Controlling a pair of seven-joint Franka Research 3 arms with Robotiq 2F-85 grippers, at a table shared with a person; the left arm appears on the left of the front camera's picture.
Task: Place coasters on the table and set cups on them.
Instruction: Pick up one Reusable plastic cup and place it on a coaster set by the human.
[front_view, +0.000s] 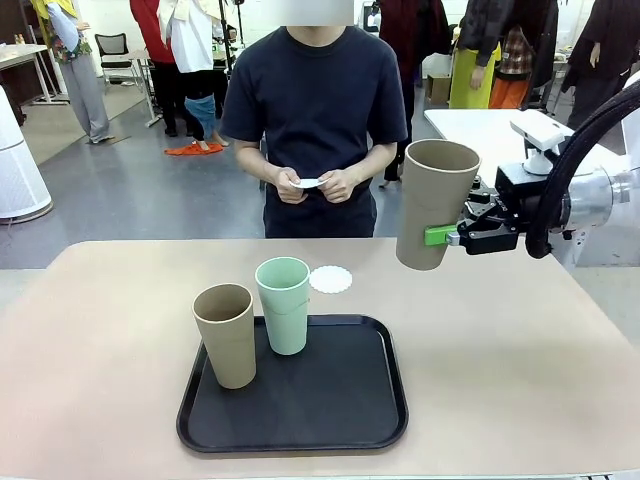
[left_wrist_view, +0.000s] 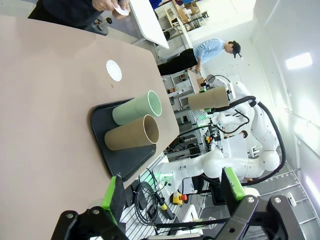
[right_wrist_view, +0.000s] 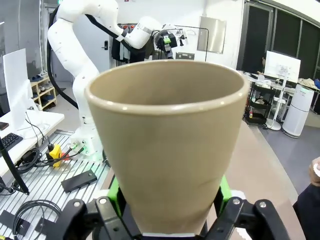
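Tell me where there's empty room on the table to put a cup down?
The table is bare right of the black tray, and left of it too. The white coaster beyond the tray has nothing on it. The tray's far-left part is crowded with the tan cup and green cup.

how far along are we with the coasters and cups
Done: one coaster lies on the table beyond the tray. In hand: the right gripper holds a tan cup aloft; the person's hands hold a second coaster. Left: the other tan cup and mint cup stand on the tray; no cup sits on a coaster.
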